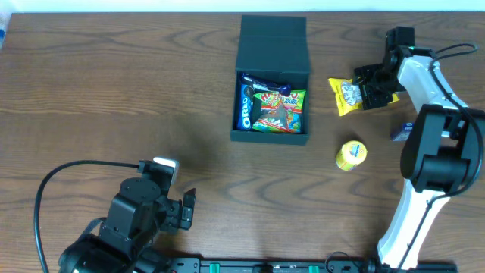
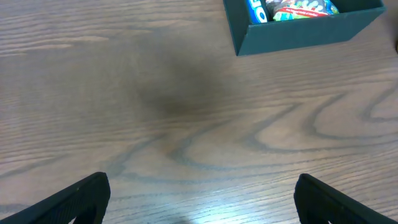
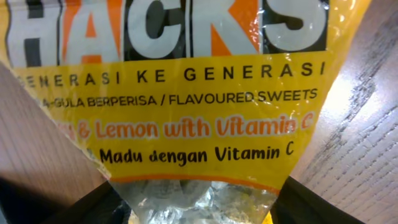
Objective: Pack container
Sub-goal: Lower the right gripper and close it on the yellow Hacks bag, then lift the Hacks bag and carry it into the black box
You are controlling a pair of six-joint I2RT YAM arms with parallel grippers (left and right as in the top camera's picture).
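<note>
Leftward, wide wood table; yellow packet near container rim

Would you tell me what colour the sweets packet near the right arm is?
The packet is yellow with white and orange lettering; clearest in the right wrist view.

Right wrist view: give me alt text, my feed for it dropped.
A yellow Hacks sweets packet fills the frame, its crinkled silver end sitting between the right end effector's dark fingers at the bottom corners. Wood-grain table shows on either side.
</note>
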